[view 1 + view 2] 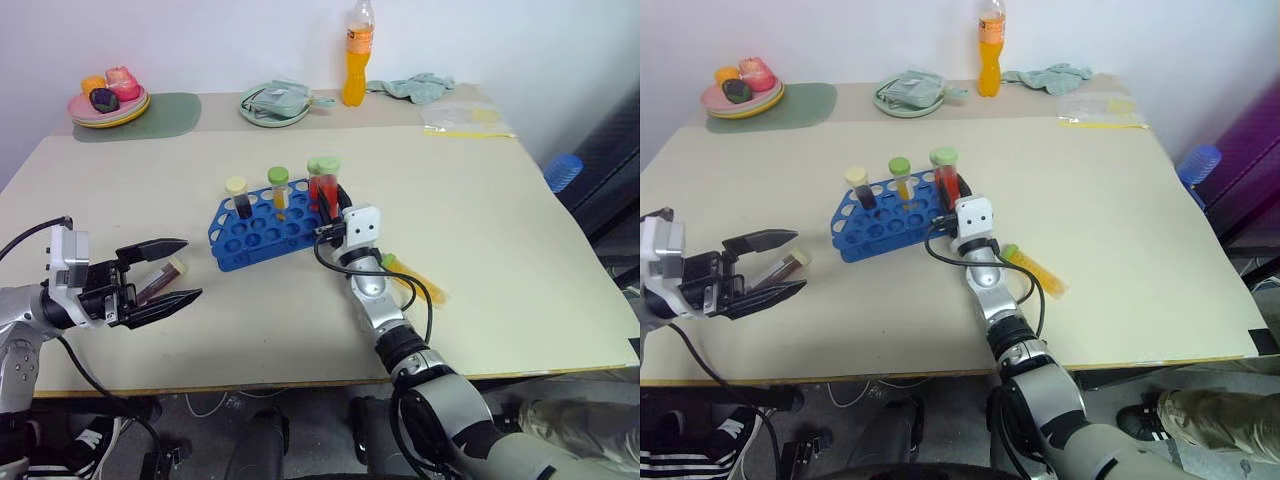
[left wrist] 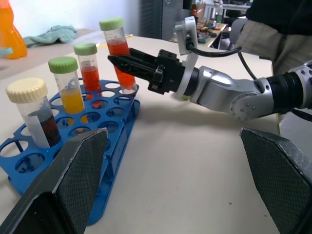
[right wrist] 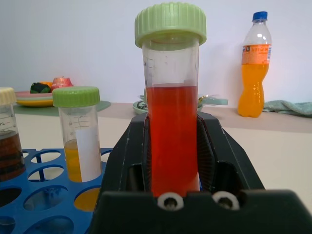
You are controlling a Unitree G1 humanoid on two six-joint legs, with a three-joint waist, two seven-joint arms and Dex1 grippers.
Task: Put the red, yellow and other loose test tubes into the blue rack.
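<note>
The red tube [image 3: 171, 131], green-capped, is clamped upright between the two fingers of the right end effector [image 1: 325, 205] at the right end of the blue rack [image 1: 262, 232]. From the head views it seems to sit in or just over a hole there, though whether its base is fully seated is hard to tell.

Three more tubes stand in the rack: a cream-capped dark tube [image 1: 238, 197] toward the left, a green-capped yellow tube [image 1: 279, 190] beside it, and a second green-capped red tube [image 2: 89, 68] just beside the held one. Most holes are unfilled.

Two loose tubes are left on the counter [image 1: 500, 210]. A long yellow tube [image 1: 415, 280] lies flat just right of the right arm. A dark tube [image 1: 160, 280] with a pale cap lies flat in front of the rack's left end, seen between the spread fingers of the left end effector [image 1: 170, 270], which is wide open and holds nothing.

By my reckoning the task is a bit past halfway: three tubes racked, a fourth being set in, two to go. The left arm looks well placed for the dark tube.

As for writing, the held tube and the yellow one carry faint graduation marks and a white label patch, with nothing readable. The orange bottle [image 3: 254, 66] at the back of the counter has a label, but its text cannot be made out.
</note>
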